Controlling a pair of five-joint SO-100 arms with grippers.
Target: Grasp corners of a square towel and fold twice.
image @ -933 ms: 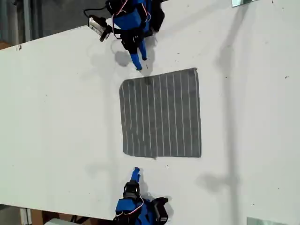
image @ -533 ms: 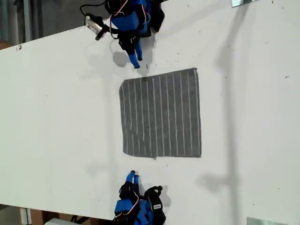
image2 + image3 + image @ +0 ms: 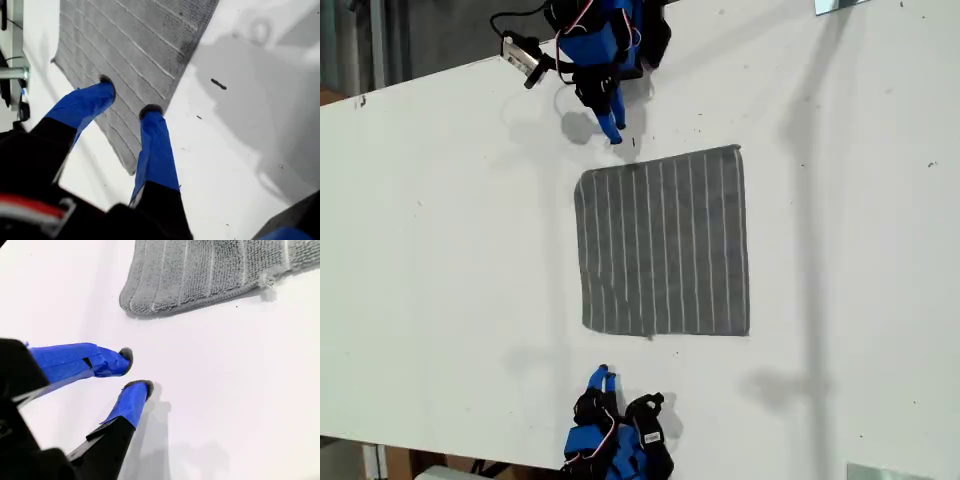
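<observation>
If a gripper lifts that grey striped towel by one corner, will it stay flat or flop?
The towel would probably flop: its looped pile looks soft and it lies limp on the table. It is much wider than my first gripper, so most would likely drag behind.

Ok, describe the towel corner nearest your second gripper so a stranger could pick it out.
On the white table lies one grey towel with thin white stripes. Its corner at the exterior view's lower left faces my second gripper. It is rounded, whereas the corner at that view's lower right is squarer.
</observation>
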